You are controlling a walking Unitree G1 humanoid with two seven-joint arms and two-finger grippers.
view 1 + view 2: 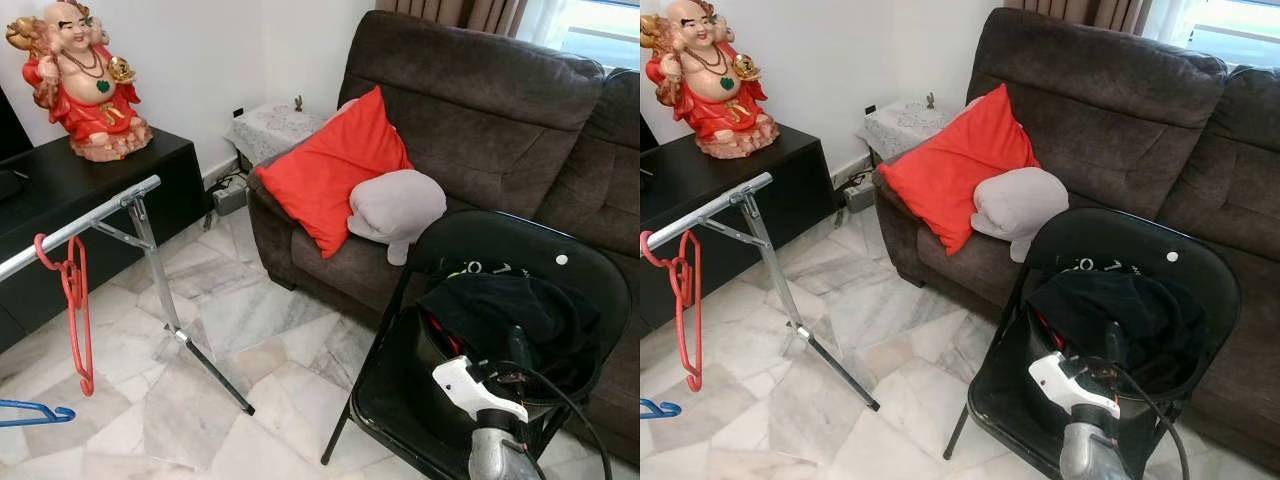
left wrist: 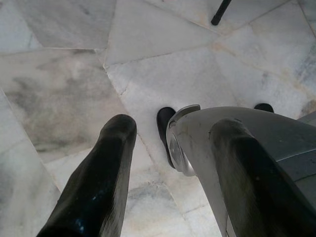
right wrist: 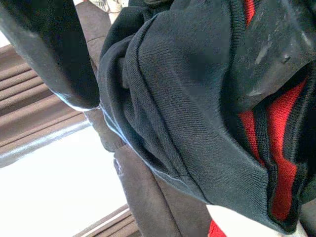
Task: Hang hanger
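Brown sofa [image 1: 480,120] far right, red cushion [image 1: 330,170] on it. Black folding chair [image 1: 560,270] near right, carrying a black-and-red knit garment [image 3: 197,98]. Right gripper [image 3: 163,64] reaches into the garment, fingers [image 3: 49,49] spread, cloth between and against them. Silver clothes rail [image 1: 90,215] left, red hanger [image 1: 75,300] hooked on it. Marble floor [image 1: 250,340] lies bare between rail and chair. Left gripper [image 2: 173,163] over floor, fingers parted, holding nothing.
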